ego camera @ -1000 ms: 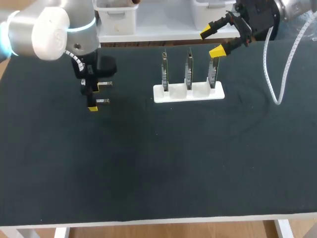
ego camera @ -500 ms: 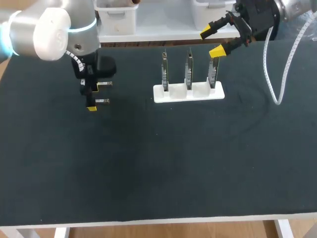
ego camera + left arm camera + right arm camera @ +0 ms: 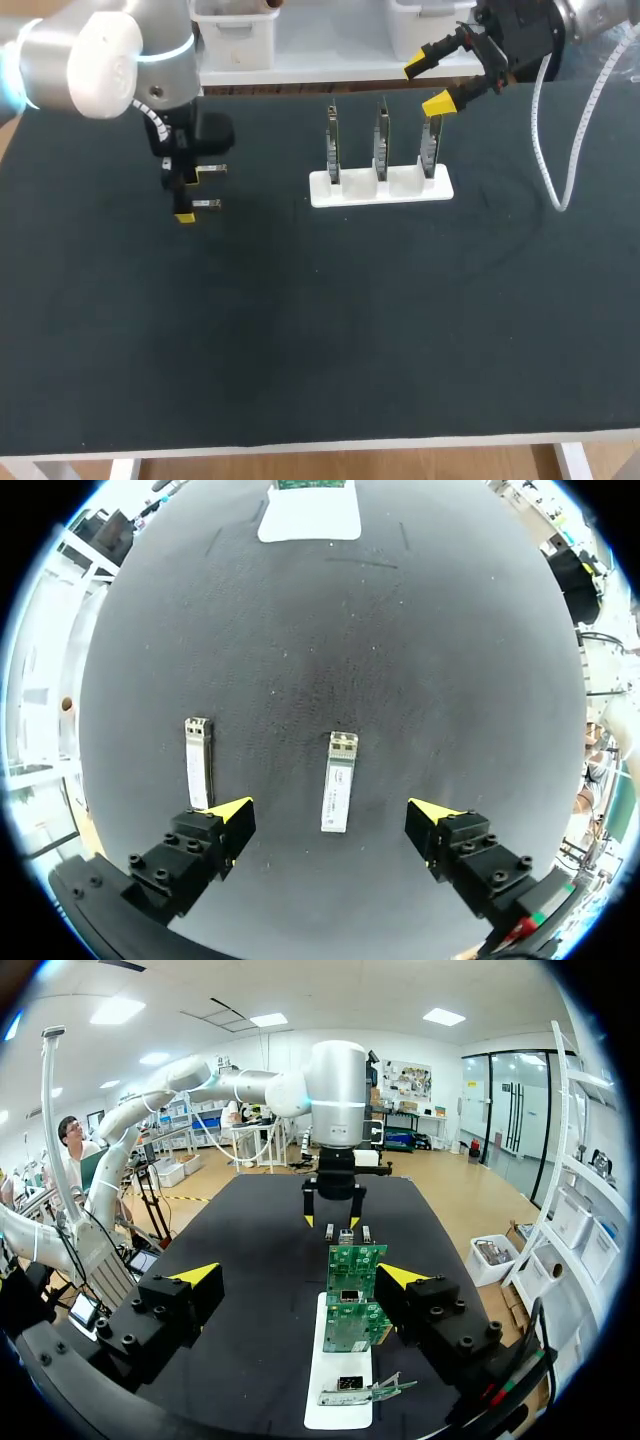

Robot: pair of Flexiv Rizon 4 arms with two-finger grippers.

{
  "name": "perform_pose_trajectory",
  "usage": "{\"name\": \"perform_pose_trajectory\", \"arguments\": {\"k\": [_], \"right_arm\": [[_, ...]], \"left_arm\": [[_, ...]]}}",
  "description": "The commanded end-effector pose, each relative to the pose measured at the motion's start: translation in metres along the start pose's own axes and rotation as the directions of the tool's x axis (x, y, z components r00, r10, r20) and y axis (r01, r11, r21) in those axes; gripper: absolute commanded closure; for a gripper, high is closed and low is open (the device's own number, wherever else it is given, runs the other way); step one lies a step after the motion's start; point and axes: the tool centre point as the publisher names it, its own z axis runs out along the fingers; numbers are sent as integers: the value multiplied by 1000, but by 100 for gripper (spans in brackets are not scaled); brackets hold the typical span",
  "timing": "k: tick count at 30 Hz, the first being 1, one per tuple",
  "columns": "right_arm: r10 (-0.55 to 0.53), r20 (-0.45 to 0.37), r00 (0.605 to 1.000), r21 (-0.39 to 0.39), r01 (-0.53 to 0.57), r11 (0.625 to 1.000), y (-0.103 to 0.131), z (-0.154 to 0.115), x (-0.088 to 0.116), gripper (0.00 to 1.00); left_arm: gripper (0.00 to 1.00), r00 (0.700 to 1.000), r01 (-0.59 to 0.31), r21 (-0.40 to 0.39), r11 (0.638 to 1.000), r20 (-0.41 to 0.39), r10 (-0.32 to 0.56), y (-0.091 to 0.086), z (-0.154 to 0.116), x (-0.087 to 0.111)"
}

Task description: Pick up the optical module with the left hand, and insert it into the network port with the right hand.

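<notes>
Black matting covers the table (image 3: 300, 330), and the optical module (image 3: 338, 782) lies flat on it, lengthwise between the fingers of the left gripper (image 3: 333, 812), which hangs just above it with its yellow tips spread wide on either side and nothing in them. A second module (image 3: 196, 763) lies parallel to the first, just beside one finger and outside the gap. I judge the module a light, stiff little metal case: smooth-sided, so apt to slip or twist if pinched near an end. The long flat flanks near the middle look the best place to take hold, which would leave one end free for passing across. Well apart from it stands the one container here, a white holder (image 3: 380, 187) with three green circuit boards (image 3: 350, 1295) set upright in its slots, one behind another in the right wrist view. The network port is presumably on one of these, though which one I cannot tell. The right gripper (image 3: 430, 83) hovers over the end of the holder nearest its own arm, fingers parted and empty.
</notes>
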Motion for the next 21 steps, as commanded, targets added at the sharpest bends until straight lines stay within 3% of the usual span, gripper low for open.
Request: {"name": "perform_pose_trajectory", "arguments": {"k": [1,21], "right_arm": [[0,-1,1000,3,0,1000,1,0,0,0],[0,-1,1000,3,0,1000,1,0,0,0]], "left_arm": [[0,1000,-4,4,1000,-6,4,4,0,-2],[0,1000,3,5,1000,-20,-3,8,5,3]]}}
